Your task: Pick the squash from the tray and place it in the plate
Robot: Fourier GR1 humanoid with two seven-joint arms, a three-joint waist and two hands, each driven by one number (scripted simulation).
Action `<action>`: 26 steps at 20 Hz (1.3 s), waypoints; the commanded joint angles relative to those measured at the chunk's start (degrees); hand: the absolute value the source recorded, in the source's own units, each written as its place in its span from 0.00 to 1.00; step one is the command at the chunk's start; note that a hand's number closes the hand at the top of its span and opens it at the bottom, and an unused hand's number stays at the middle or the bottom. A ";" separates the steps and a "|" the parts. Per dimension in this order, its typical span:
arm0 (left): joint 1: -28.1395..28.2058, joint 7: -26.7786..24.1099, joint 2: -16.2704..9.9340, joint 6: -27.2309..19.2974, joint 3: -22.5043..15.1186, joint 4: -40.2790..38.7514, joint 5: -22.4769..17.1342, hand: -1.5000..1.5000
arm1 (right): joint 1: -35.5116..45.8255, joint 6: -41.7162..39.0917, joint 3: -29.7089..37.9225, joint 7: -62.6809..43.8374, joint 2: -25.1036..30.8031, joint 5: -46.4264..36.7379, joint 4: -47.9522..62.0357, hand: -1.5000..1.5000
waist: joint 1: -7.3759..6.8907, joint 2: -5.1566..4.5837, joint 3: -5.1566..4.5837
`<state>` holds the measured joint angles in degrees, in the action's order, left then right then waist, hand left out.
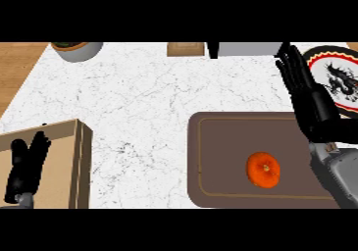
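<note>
1. The right hand (306,93) reaches up along the view's right side, its black fingers straight and spread slightly, holding nothing. Its fingertips lie at the left rim of the plate (317,55), and its palm sits over the tray's upper right corner.
2. The squash (263,169), a round orange one, lies in the tray (210,162) below and to the left of that hand, apart from it and just beside the grey forearm.
3. The tray is dark brown and rests on the white marble counter (138,93); the plate, with a dragon design, lies just beyond its upper right corner.
4. The left hand (26,166) rests at the lower left over a wooden box (69,162), fingers straight and relaxed.
5. A grey bowl (78,50) stands at the counter's far left edge.
</note>
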<state>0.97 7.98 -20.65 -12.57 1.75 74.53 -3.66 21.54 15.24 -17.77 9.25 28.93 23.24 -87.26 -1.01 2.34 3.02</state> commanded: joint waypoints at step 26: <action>1.12 3.59 2.82 2.02 -14.82 11.14 -13.98 0.50 | -3.21 -26.87 5.52 6.48 27.89 -9.09 6.87 0.00 | 1.33 -2.41 -3.27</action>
<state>2.21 11.18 -25.16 -9.66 -9.43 86.44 -16.43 17.20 -7.93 -8.76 19.46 51.38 18.84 -78.56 0.60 0.59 1.22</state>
